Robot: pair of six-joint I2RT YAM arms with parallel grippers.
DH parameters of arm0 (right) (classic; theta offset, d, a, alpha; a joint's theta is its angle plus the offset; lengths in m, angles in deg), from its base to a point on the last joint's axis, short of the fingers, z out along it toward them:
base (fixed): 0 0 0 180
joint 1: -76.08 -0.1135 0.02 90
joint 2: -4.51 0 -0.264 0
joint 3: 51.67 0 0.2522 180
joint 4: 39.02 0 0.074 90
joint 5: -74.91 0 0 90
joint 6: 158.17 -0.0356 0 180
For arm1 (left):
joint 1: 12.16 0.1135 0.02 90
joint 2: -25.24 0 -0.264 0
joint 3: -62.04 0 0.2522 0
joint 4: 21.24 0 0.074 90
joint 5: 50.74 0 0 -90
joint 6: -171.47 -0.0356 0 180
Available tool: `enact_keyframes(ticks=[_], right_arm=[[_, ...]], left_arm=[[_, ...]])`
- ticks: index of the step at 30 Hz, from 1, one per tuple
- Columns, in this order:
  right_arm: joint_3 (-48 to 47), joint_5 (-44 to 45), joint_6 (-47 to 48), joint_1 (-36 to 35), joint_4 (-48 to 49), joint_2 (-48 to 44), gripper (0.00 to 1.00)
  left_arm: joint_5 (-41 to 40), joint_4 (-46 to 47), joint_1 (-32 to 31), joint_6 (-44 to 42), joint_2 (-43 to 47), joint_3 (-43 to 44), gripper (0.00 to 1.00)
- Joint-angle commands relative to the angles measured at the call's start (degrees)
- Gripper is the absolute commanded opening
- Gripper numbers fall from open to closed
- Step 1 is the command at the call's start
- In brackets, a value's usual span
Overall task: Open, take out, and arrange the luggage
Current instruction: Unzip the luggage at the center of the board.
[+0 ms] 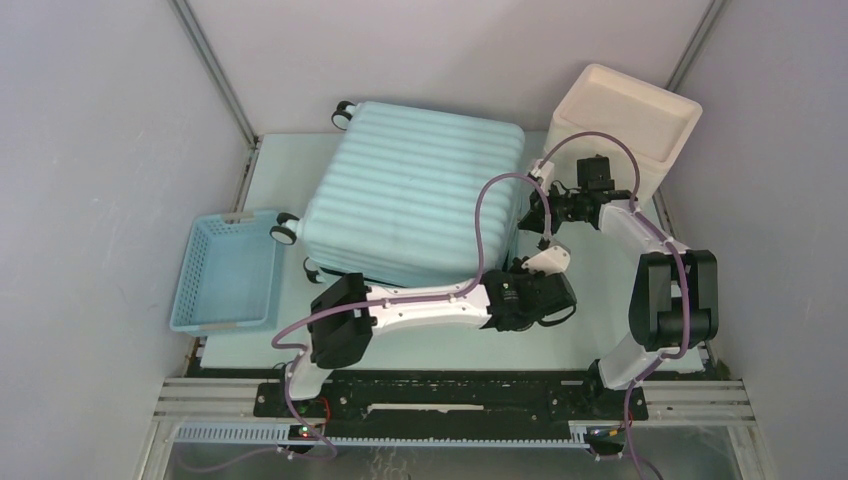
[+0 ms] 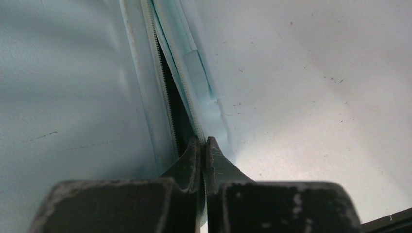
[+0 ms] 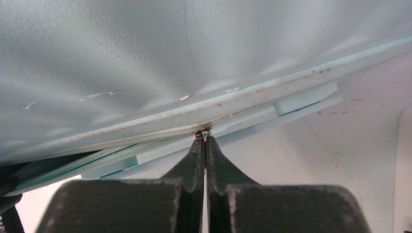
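The pale mint-blue ribbed luggage [image 1: 410, 190] lies flat on the table, wheels toward the back left. My left gripper [image 1: 522, 268] is at its near right corner. In the left wrist view the left gripper [image 2: 204, 141] is shut on the pale zip edge [image 2: 194, 116] of the luggage [image 2: 73, 97], and a dark gap shows between the two zip rows above it. My right gripper [image 1: 537, 218] is at the luggage's right side. In the right wrist view the right gripper [image 3: 204, 138] is shut on the small metal zipper pull [image 3: 202, 132] under the shell [image 3: 170, 58].
A small blue slatted basket [image 1: 228, 270] sits left of the luggage. A cream-white box [image 1: 625, 125] stands at the back right, just behind the right arm. Pale table surface [image 1: 590, 290] lies to the right of the luggage. Grey walls close in on both sides.
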Motion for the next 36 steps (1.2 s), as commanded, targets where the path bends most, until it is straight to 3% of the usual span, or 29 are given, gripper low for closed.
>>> enact_keyframes(ticks=[1,7,15,22,36], right_arm=[[-0.2,2.3,2.3,1.9,1.4,-1.0,0.0],[2.8,2.8,8.8,2.3,0.3,-4.5,0.0],[5.4,6.0,10.4,2.3,0.0,-6.7,0.0],[5.7,9.9,9.9,6.4,1.2,-7.4,0.0],[2.0,10.3,9.7,8.5,4.0,-3.6,0.0]], left_arm=[[2.8,0.2,-0.8,-1.3,1.5,-3.9,0.0],[3.0,8.7,-5.4,-14.3,13.2,-20.5,0.0],[21.9,12.1,-6.3,-24.4,29.7,-40.1,0.0],[33.7,9.6,-6.4,-27.8,37.2,-46.0,0.0],[32.0,-5.0,-6.3,-41.0,46.4,-51.2,0.0]])
